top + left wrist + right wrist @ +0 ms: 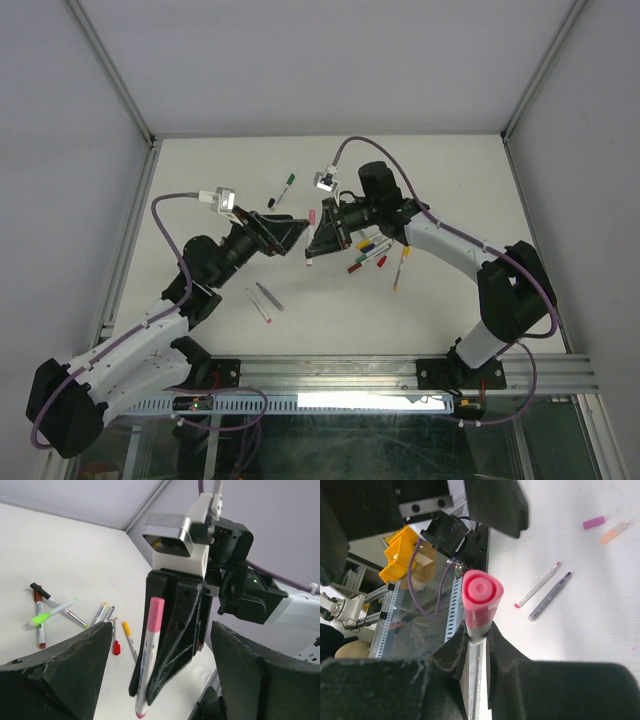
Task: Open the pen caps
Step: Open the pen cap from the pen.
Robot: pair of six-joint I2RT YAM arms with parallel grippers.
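Tabletop (200,180) is matt white, closed in by pale grey walls (300,60) with aluminium posts at the back corners. An aluminium rail (400,372) runs along the near edge, where the two arms are bolted. Below that edge, the right wrist view shows a yellow plastic part (400,555) and some cabling.

One pink pen (148,655) is held off the table, nearly upright, in the right gripper (478,639). Its jaws are clamped tight on the barrel well below the pink cap (156,614), and the cap sits on the pen's top end. The left gripper (288,233) faces the pen from just beside it. Its jaws are spread wide, and neither finger (70,675) touches anything.

Seven pens lie on the table in a loose cluster (59,608) on the outer side of the right gripper, with black, brown-red, green, orange, grey, red and yellow ends. Two more pens lie side by side near the left arm: a white pen with a pink tip (537,585) and a purple-grey pen (550,596). One green-ended pen (288,181) lies alone farther back.

Two loose caps lie near each other, apart from any pen: a loose pink cap (594,522) and an orange cap (615,531).
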